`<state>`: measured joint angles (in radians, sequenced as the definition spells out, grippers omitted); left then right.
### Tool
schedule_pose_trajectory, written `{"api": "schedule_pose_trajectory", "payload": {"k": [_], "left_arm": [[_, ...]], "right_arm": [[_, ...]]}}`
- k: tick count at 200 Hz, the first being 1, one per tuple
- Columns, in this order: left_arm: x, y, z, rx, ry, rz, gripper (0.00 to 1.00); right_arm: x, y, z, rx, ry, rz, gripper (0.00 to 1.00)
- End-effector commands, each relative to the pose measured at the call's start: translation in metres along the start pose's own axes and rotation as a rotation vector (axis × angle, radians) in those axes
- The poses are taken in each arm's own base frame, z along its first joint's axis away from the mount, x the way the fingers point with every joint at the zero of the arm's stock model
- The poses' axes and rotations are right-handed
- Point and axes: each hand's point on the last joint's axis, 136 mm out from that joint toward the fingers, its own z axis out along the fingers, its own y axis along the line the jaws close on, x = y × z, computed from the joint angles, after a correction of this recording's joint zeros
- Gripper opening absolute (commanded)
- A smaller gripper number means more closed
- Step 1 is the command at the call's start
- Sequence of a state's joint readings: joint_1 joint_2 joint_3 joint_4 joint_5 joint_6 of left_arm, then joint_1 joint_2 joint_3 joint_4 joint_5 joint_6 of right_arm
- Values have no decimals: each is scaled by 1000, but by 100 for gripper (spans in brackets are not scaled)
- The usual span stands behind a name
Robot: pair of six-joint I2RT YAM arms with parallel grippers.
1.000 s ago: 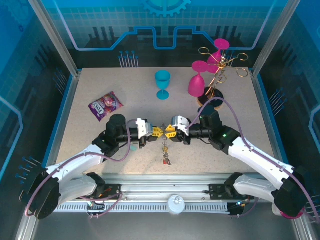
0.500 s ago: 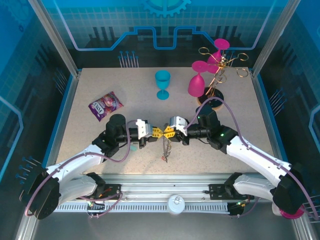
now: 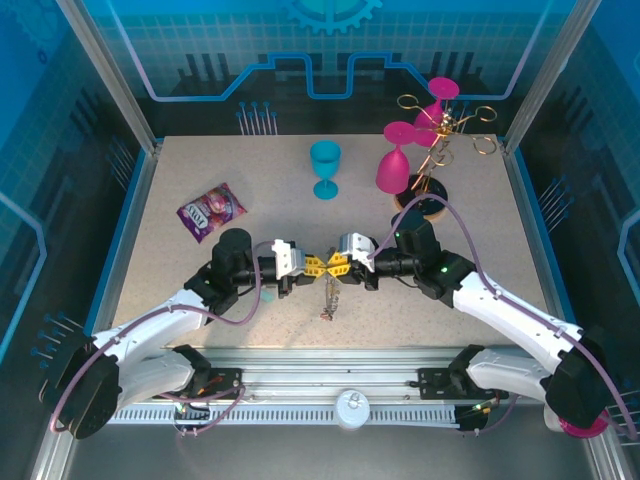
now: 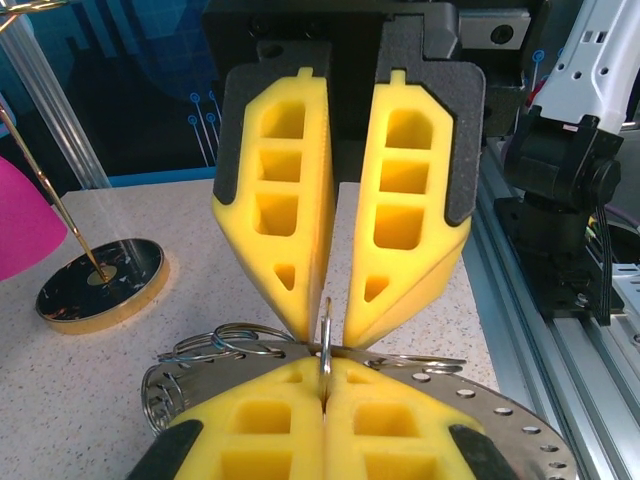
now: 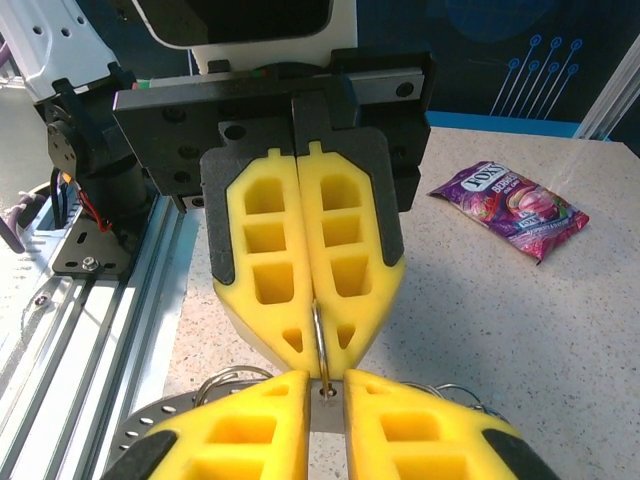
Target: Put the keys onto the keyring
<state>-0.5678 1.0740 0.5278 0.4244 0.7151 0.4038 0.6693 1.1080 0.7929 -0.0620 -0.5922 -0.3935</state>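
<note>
pinching tip to tip at mid-table, the left gripper (image 4: 325, 374) is clamped fully together on a thin upright loop (image 4: 325, 330) of the keyring (image 4: 522, 428). the right gripper (image 5: 325, 385) nips that same loop from the other side, fingers almost touching. the keyring's flat grey plate sits under the fingertips, the keys (image 3: 329, 300) trail toward the near edge, and well off to the left lies a purple sweet bag (image 5: 510, 208) whose white lettering seems to read "fox's".
</note>
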Motion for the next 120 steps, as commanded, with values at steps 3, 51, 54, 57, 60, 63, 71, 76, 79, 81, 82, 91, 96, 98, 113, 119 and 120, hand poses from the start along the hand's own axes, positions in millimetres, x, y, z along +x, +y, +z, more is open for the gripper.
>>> {"api": "schedule_pose_trajectory", "payload": {"k": [3, 51, 54, 57, 60, 63, 71, 76, 79, 81, 82, 91, 96, 98, 113, 119, 120], "left_arm": [[-13, -11, 1, 57, -52, 72, 0], [-15, -12, 1, 62, -54, 71, 0], [-14, -12, 1, 62, -54, 70, 0], [-14, -11, 1, 62, -53, 70, 0], [-14, -12, 1, 63, -53, 70, 0], [-14, -12, 1, 63, -54, 70, 0], [-14, -12, 1, 62, -52, 68, 0], [-13, -12, 2, 62, -50, 67, 0], [-13, -11, 2, 61, -50, 67, 0], [-13, -11, 2, 58, -49, 68, 0], [-13, -11, 2, 58, -49, 67, 0], [-12, -9, 2, 46, -45, 64, 0], [-12, -7, 2, 37, -43, 62, 2], [-12, -7, 1, 33, -41, 60, 3], [-10, -3, 1, 9, -30, 51, 11], [-10, -2, 1, 1, -24, 45, 14], [-10, -2, 1, 1, -22, 44, 14]], "right_arm": [[-17, 5, -1, -18, -46, -46, 17], [-18, 4, 6, -41, -51, -39, 14], [-20, 4, 6, -44, -54, -41, 14], [-20, 4, 6, -44, -56, -42, 14], [-20, 4, 7, -47, -56, -41, 13], [-20, 5, 8, -51, -55, -40, 12], [-20, 5, 8, -58, -56, -39, 9], [-20, 6, 9, -61, -55, -37, 6], [-20, 6, 9, -63, -53, -36, 4], [-20, 6, 9, -63, -54, -37, 3], [-21, 6, 9, -63, -54, -37, 2], [-19, 5, 9, -63, -46, -33, 0], [-18, 6, 9, -63, -39, -31, 0], [-18, 5, 9, -60, -37, -30, 0], [-15, 5, 7, -53, -9, -23, 0], [-12, 5, 6, -50, 9, -17, 0], [-12, 5, 6, -48, 11, -18, 0]]}}
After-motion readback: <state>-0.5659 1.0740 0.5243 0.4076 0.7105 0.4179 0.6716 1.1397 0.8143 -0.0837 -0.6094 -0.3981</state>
